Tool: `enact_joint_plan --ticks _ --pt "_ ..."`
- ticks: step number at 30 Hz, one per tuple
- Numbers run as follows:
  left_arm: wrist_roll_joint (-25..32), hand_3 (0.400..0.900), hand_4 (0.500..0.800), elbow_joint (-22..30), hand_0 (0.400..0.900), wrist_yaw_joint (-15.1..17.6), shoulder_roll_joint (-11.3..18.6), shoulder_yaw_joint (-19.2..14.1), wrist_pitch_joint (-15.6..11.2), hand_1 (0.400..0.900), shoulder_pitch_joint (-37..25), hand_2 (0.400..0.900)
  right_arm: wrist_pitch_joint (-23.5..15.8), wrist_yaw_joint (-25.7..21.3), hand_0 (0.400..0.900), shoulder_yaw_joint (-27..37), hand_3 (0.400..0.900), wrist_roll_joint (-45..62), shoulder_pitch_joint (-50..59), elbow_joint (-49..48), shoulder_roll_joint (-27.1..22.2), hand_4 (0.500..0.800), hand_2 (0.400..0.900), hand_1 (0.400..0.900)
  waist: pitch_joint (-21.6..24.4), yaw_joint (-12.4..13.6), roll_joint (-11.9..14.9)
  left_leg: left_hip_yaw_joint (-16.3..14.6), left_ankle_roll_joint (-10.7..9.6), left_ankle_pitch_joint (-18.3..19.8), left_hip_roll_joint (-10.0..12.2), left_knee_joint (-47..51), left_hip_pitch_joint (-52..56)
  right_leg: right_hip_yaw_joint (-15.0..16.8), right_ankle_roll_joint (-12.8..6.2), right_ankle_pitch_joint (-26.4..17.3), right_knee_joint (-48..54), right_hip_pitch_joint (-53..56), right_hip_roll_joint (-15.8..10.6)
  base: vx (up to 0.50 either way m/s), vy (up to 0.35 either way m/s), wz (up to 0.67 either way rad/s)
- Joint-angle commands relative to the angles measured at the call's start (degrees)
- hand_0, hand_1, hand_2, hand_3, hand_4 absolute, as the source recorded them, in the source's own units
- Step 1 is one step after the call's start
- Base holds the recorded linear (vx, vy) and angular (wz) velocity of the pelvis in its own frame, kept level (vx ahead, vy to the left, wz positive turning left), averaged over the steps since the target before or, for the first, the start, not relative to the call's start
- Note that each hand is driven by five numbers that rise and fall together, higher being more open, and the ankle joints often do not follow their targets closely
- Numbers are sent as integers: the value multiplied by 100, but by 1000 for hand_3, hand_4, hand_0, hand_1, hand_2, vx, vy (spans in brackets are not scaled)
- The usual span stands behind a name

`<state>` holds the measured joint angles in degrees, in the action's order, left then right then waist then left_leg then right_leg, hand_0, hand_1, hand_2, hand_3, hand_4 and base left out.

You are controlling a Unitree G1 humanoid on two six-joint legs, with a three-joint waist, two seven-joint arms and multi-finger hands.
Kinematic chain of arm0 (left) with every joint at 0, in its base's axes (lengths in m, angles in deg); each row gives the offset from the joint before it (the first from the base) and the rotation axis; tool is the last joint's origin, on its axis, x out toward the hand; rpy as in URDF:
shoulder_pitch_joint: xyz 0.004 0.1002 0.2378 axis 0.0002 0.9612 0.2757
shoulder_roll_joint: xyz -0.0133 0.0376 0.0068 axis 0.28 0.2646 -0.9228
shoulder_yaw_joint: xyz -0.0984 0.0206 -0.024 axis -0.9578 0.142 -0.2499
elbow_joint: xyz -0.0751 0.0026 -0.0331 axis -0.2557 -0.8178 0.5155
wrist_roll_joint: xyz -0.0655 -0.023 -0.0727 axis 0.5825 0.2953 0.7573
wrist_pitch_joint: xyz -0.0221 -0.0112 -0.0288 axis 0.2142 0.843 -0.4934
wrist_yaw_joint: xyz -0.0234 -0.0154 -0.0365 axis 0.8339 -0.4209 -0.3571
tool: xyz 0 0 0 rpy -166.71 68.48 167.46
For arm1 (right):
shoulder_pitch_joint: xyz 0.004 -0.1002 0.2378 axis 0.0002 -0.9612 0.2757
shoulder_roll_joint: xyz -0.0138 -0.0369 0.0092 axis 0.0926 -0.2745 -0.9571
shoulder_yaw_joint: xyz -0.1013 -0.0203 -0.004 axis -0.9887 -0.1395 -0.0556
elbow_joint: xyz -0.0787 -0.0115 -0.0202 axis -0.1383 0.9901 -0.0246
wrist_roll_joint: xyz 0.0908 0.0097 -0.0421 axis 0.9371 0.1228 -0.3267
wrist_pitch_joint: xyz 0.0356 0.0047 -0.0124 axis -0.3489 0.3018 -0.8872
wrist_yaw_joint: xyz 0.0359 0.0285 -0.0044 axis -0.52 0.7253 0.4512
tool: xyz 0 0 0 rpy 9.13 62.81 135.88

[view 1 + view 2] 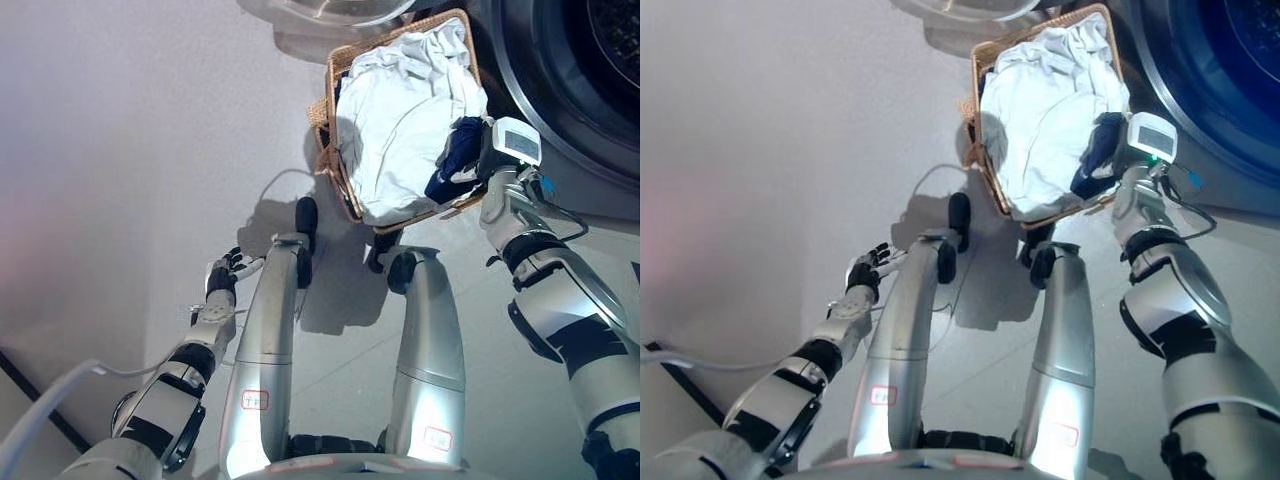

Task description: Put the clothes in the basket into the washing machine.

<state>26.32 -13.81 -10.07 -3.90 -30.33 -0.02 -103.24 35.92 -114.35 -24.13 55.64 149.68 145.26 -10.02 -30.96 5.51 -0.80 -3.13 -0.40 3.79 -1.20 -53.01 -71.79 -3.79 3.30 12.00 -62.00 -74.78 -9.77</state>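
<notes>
A wicker basket [335, 70] stands on the floor at the upper middle, filled with white clothes [400, 110]. A dark blue garment [450, 172] lies at the basket's near right corner. My right hand [476, 160] reaches into that corner and sits right against the blue garment, which hides its grip. The washing machine [560, 90] fills the upper right, directly beside the basket, its dark drum opening facing me. My left hand [222, 282] hangs low at the left, away from the basket, open and holding nothing.
The machine's round door [330, 8] shows at the top edge, just behind the basket. Grey floor spreads to the left. A dark strip [35, 400] runs along the lower left corner.
</notes>
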Motion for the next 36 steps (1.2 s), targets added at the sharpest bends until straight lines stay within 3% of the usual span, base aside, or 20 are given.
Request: enact_joint_plan --ticks 1,2,8,16,21,22,25,27,28,29,32,36 --pt "119 900 800 173 900 230 -40 122 -116 900 606 900 102 -81 459 -219 459 -271 -405 -220 -408 535 459 459 272 19 -322 -317 132 608 -194 -298 -178 104 -254 509 -369 -7 149 0 0 0" --pt "116 900 800 161 900 219 -54 130 -117 900 599 900 111 -48 400 -243 400 -344 -459 -181 -366 500 400 400 284 24 -318 -312 134 607 -204 -294 -178 107 -254 516 -371 -15 152 0 0 0" --pt "91 900 800 34 900 270 -72 67 -103 900 588 900 143 -193 400 -63 400 -248 -708 -245 -234 500 400 400 285 -22 -256 -283 116 584 -193 -173 -3 83 -262 478 -234 159 196 3 3 -3" --pt "104 900 800 -7 900 353 -31 -123 -75 900 749 900 -141 -589 400 601 400 503 -1098 -1373 -519 500 400 400 380 -212 -74 -259 90 487 -134 232 386 48 -308 319 174 527 276 -4 20 -11" --pt "222 900 800 -134 900 338 -57 -361 -21 900 899 900 -603 -445 400 1547 400 1884 -1688 -2490 -674 500 400 400 430 -337 31 -226 59 418 -112 481 622 50 -318 262 392 748 322 -5 9 -10" --pt "336 900 800 -320 900 305 -86 -520 36 900 955 900 -913 -411 400 2146 400 2759 -2019 -2809 -575 500 400 400 419 -396 70 -227 48 416 -88 565 774 69 -318 253 498 900 354 -3 2 -10" --pt "506 900 800 -590 900 269 -106 -699 100 900 997 900 -1595 -310 400 3056 400 4475 -2260 -2945 -296 500 400 400 448 -450 75 -234 42 414 -67 654 918 94 -312 259 582 1031 380 0 9 -11" --pt "547 900 800 -645 900 251 -97 -750 117 900 999 900 -1711 -213 400 3222 400 4835 -2297 -2995 -256 500 400 400 466 -458 83 -237 41 399 -62 676 943 108 -313 246 608 1053 389 4 -1 -8" --pt "565 900 800 -723 900 198 -67 -798 160 900 1020 900 -1886 -32 400 3486 400 5536 -2285 -2940 -214 500 400 400 475 -461 64 -233 24 410 -51 736 1065 135 -313 247 689 1175 407 6 -3 -9" --pt "566 900 800 -726 900 196 -66 -797 160 900 1012 900 -1892 -16 400 3488 400 5550 -2275 -2925 -222 500 400 400 496 -464 67 -236 29 392 -57 728 1019 138 -311 236 672 1125 399 10 -2 -7" --pt "631 900 800 -838 900 91 -5 -815 226 900 1050 900 -2122 231 400 3941 400 7097 -1848 -2369 -206 500 400 400 542 -406 -6 -247 -11 376 -53 944 1277 166 -325 208 850 1357 415 16 -12 -4" --pt "641 900 800 -863 900 51 40 -793 256 900 1057 900 -2073 373 400 4050 400 7716 -1330 -1928 -289 500 400 400 627 -344 -87 -290 -20 318 -58 1063 1330 210 -323 169 923 1367 415 0 0 0"
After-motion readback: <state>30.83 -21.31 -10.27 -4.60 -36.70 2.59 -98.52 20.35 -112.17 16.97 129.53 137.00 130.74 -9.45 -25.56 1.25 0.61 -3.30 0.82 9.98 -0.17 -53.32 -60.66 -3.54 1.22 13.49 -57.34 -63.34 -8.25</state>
